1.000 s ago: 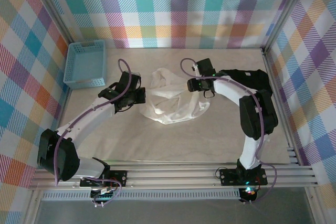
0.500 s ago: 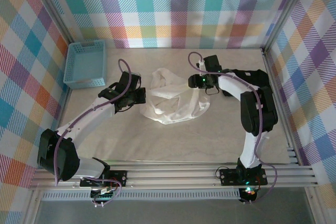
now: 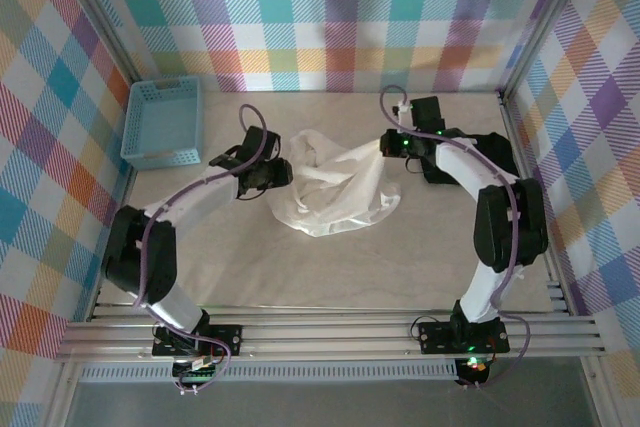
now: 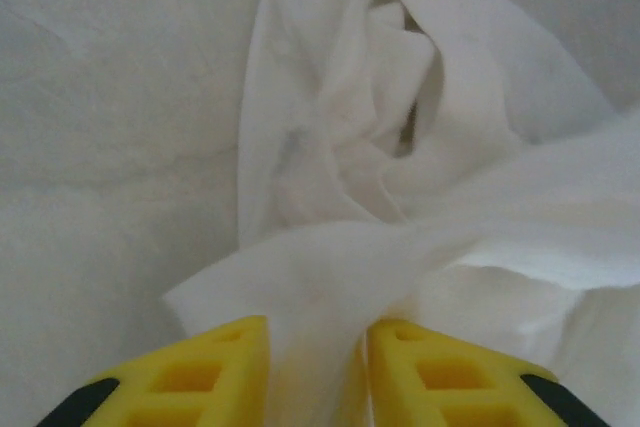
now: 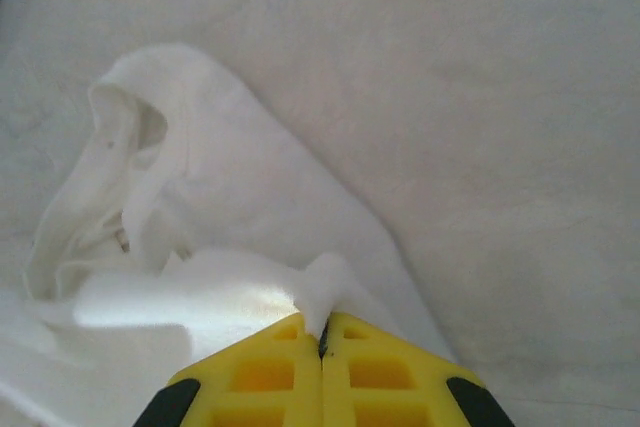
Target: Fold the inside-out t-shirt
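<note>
At the table centre we see the inside-out t-shirt bunched. At its nine o'clock our left gripper stands parted, cloth between its jaws; at two o'clock our right gripper pinches a fold tight.

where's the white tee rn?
In the top view, the white t-shirt lies crumpled mid-table between the left gripper and the right gripper, which pinches its upper-right edge; the blue basket sits off to its left.
</note>
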